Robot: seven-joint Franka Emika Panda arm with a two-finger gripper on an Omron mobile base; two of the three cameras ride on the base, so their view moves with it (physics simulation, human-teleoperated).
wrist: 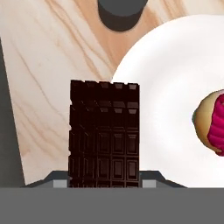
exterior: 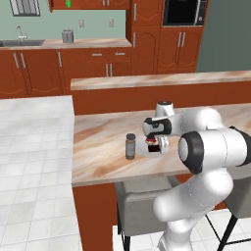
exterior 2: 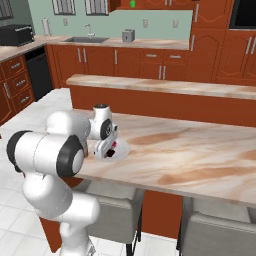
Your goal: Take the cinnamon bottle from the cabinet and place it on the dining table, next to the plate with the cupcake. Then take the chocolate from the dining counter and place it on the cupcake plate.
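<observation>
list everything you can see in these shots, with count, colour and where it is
brownish-grey cylinder cinnamon bottle with dark cap: 1, upright on the marbled dining table, beside the plate
flat round white plate: 1, on the table under the gripper
tiny cupcake with pink-red top: 1, on the plate
flat black-brown segmented chocolate bar: 1, held in the gripper, over the plate's edge
beige and orange marbled dining table: 1, red-brown base
raised marbled ledge: 1, behind the table
grey chairs: at least 2, tucked under the table
sink with tap: 1, back counter
grey toaster: 1, back counter
bright green cup: 1, in the wall cabinet
white arm's gripper: 1, above the plate, closed on the chocolate
</observation>
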